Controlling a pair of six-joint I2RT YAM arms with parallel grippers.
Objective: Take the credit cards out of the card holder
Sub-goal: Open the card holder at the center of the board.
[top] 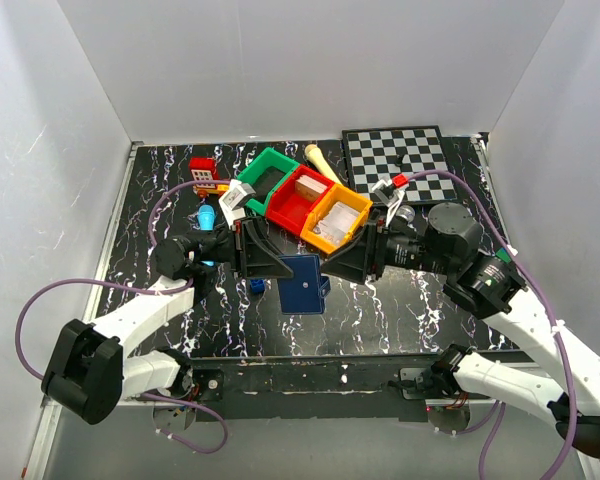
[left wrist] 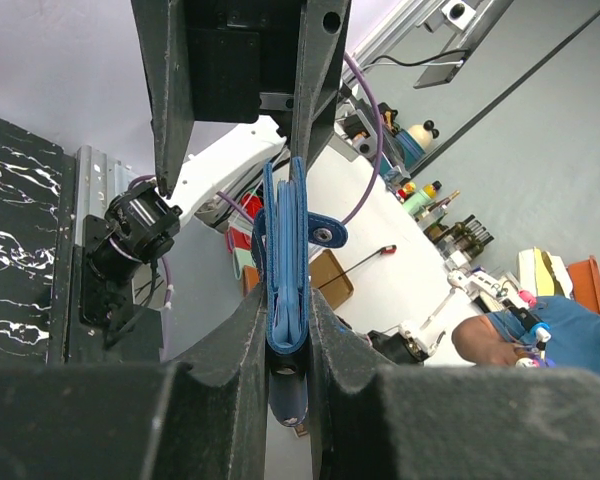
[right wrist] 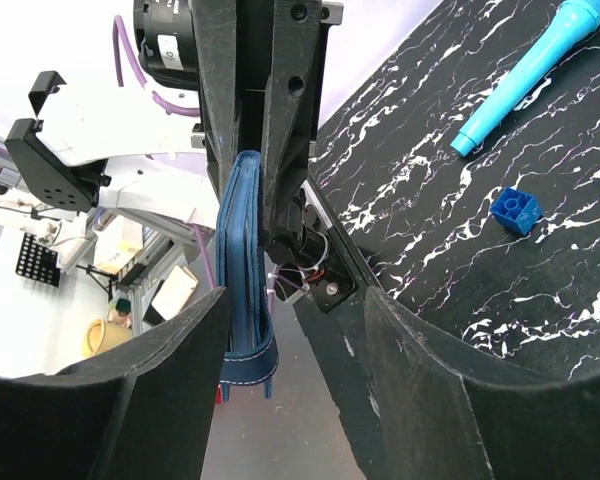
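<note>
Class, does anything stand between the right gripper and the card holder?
Nothing visible does. The card holder, clamped edge-on in the left gripper, sits inside the right gripper's open jaws, close to one finger.

Top view overhead, looking down; both wrist views close, share card holder [left wrist: 285,270].

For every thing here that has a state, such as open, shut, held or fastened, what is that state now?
left gripper: shut on the card holder
card holder: folded shut, held edge-on
snap tab: unfastened, sticking out sideways
right gripper: open, fingers wide apart, gripping nothing
red bin: holds a tan object
yellow bin: holds a pale object
</note>
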